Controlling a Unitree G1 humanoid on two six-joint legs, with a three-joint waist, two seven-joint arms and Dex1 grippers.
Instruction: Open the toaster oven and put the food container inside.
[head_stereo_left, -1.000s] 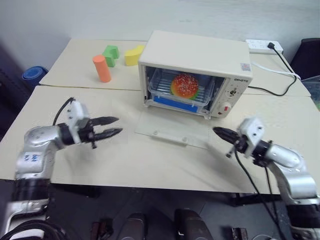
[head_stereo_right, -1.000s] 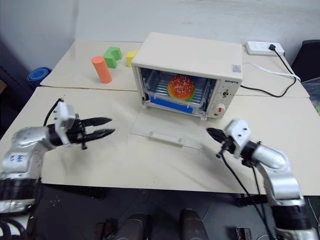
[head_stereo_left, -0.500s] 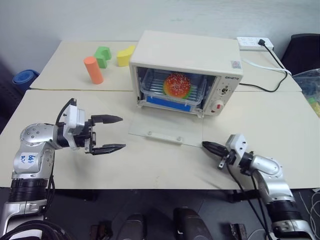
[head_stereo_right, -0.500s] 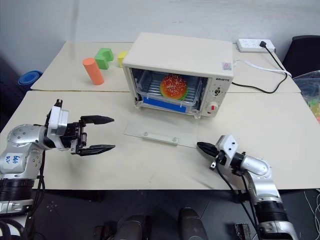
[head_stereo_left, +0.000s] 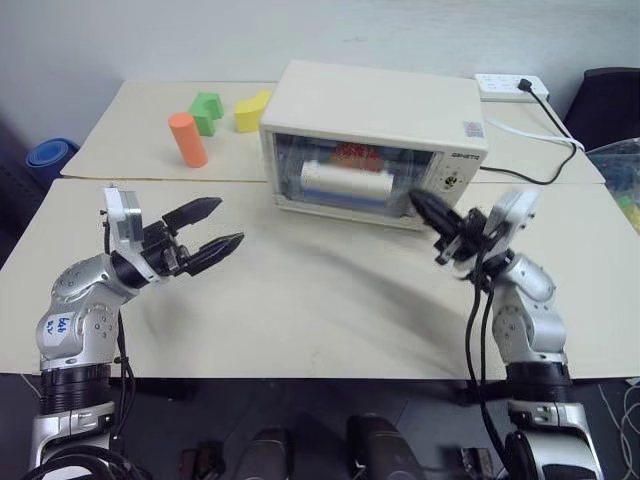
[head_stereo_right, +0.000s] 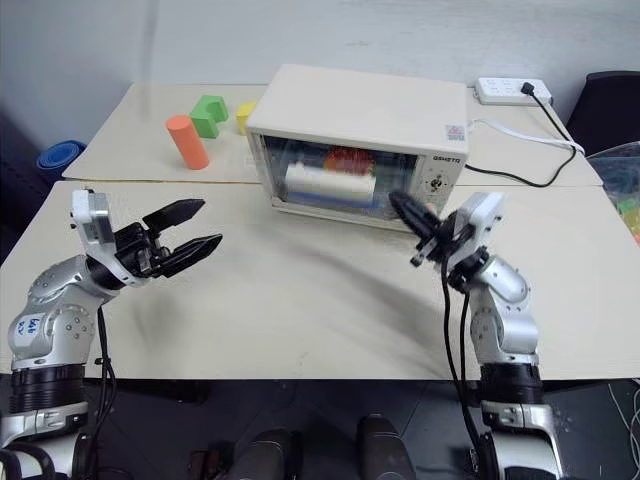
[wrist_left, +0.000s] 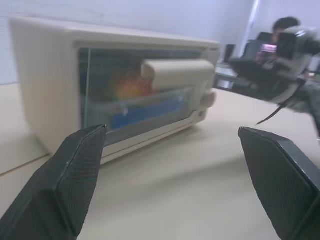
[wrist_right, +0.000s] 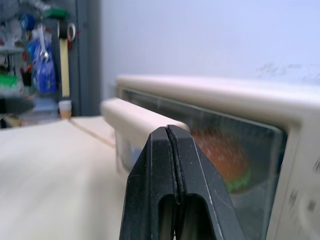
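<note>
Sitting inside the toaster oven (head_stereo_left: 372, 140), the food container (head_stereo_left: 345, 172) shows through the raised glass door. The right claw (head_stereo_left: 428, 207), pinched shut, points at the door's edge, probably pressing it home. The left claw (head_stereo_left: 212, 230) hovers spread wide over the worktop (head_stereo_left: 320, 310), empty.

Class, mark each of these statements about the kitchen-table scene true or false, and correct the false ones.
1. The toaster oven door is shut. True.
2. The food container sits on the table beside the oven. False: it is inside, behind the glass.
3. The left tool is open and empty. True.
4. The right tool is wide open. False: its fingers are pressed together.
5. The orange cylinder lies on its side. False: it stands upright near the green block.
</note>
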